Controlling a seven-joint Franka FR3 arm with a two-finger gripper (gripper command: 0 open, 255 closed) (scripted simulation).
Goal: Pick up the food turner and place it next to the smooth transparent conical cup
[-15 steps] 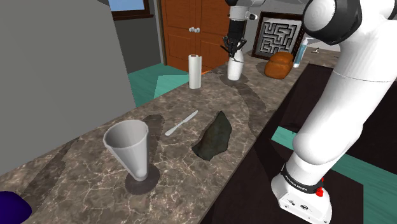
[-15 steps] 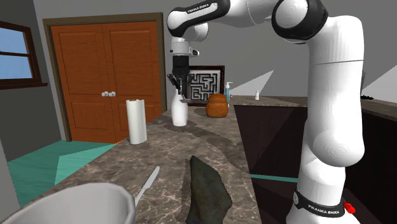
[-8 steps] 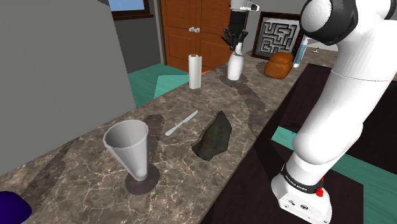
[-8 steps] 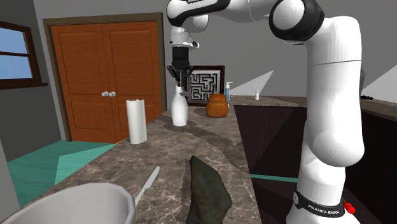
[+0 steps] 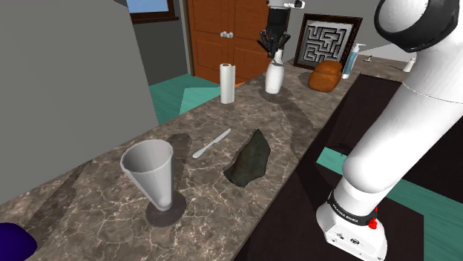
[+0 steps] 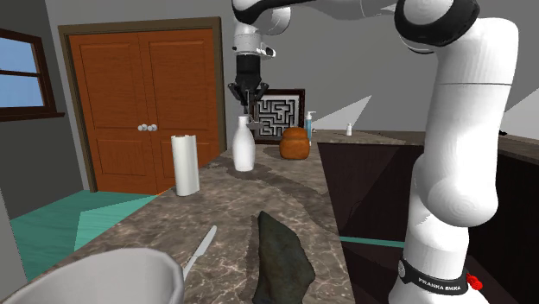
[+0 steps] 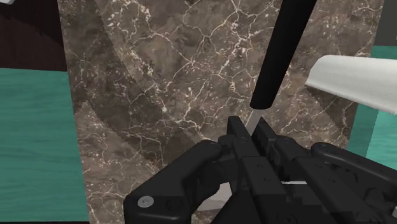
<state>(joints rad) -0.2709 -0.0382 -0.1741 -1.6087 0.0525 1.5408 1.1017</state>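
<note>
- Countertop (image 5: 208, 207): polished brown stone, pale veins running all through it.
- Double doors (image 6: 142, 86): orange-brown wood, panelled, soft sheen.
- Conical cup (image 5: 150, 172): plain grey, smooth, matt.
- Food turner (image 7: 278, 54): matt black handle on a pale, smooth shaft.
- Gripper (image 7: 249, 127): matt black throughout.
- Dark slab (image 5: 250, 158): rough, stone-like.

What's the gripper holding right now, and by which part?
The gripper holds the food turner by its pale end, just beyond the black handle, which points away from the fingers and tilts upward.
</note>
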